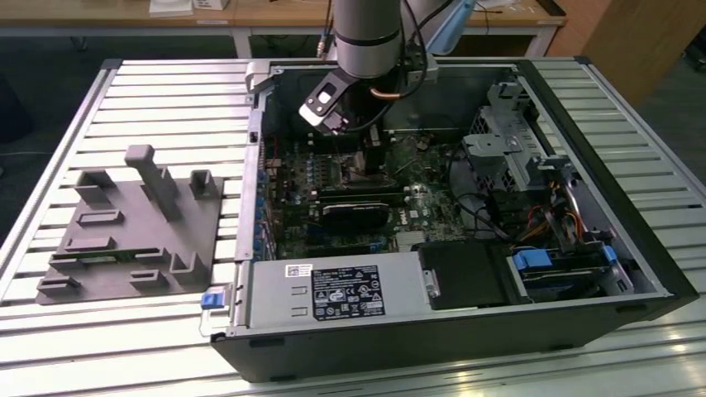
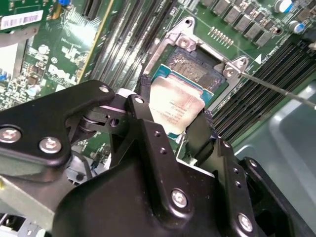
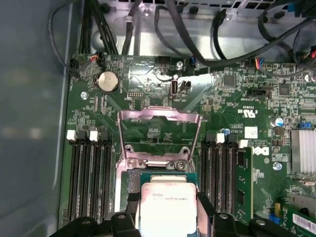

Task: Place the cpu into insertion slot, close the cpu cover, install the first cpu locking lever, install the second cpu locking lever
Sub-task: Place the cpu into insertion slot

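In both wrist views the black body of the gripper [image 2: 174, 102] [image 3: 168, 213] is nearest, and it hides much of what lies under it. Its two fingers [image 2: 142, 94] are pressed on opposite edges of the cpu [image 2: 174, 114] [image 3: 168, 200] and pinch it between them. The pale metal face of the chip is turned to the cameras. In the first wrist view its near edge is cut off by the frame.

The cpu is just over the insertion slot [image 2: 195, 66] and covers the near part of it. Whether the chip touches the slot or hangs a little above it, I cannot tell. In the second wrist view a thin metal rod [image 2: 276, 86] runs away from one corner of the slot, and its far end leaves the picture.

Behind the slot, the cpu cover [image 3: 158, 116] is open and folded back, so the green motherboard [image 3: 237, 98] shows through its square opening. Long black memory slots [image 3: 89, 173] stand on both sides of it. Further back are a round battery [image 3: 108, 81] and dark cables [image 3: 197, 29].

In the exterior view the arm [image 1: 369, 33] reaches down into the open computer case [image 1: 441, 331], and its lower end is hard to make out against the dark parts inside. A grey fixture [image 1: 132, 223] lies on the slatted table [image 1: 165, 83], at the exterior view's left.
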Robot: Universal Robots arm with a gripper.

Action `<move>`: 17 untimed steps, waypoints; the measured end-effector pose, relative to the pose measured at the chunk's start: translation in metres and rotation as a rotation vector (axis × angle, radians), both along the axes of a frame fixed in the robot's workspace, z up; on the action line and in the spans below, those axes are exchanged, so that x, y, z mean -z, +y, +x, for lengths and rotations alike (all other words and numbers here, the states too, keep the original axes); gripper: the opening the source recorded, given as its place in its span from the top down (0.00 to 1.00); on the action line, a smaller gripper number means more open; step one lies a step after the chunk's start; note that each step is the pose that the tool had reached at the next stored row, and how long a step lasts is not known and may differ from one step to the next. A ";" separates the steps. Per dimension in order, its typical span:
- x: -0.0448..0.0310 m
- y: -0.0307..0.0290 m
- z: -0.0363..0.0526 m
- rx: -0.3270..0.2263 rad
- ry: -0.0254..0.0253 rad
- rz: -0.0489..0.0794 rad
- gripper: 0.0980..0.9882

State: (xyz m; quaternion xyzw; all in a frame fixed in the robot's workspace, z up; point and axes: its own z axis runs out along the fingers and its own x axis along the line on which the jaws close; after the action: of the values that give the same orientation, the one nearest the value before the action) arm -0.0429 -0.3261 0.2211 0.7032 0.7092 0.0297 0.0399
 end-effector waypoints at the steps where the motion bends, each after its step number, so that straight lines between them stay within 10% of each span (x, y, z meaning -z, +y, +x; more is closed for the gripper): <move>1: 0.0007 0.0010 -0.0008 0.000 -0.0003 -0.001 0.51; 17: 0.0174 0.0091 -0.0041 0.001 -0.0009 -0.017 0.51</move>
State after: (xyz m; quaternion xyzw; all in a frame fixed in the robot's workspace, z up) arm -0.0470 -0.3170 0.2037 0.7032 0.7091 0.0239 0.0463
